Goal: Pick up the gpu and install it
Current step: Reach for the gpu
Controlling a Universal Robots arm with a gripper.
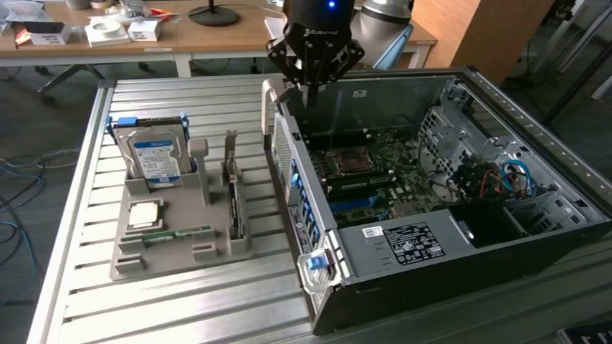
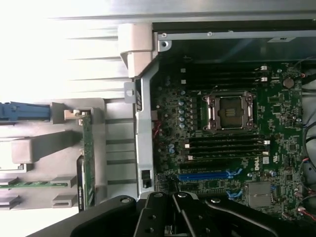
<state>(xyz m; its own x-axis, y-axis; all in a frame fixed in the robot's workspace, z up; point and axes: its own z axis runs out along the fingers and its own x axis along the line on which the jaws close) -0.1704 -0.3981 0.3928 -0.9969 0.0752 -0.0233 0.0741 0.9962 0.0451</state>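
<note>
Wrist view: closed end effector (image 2: 173,196) over Dell motherboard (image 2: 222,148), gpu (image 2: 88,158) in holder (image 2: 34,150)

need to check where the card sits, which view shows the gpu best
The exterior view: the gpu stands on edge in a slot of the grey holder, its length and bracket end visible. The wrist view looks down on its top edge, a thin green strip.
</note>
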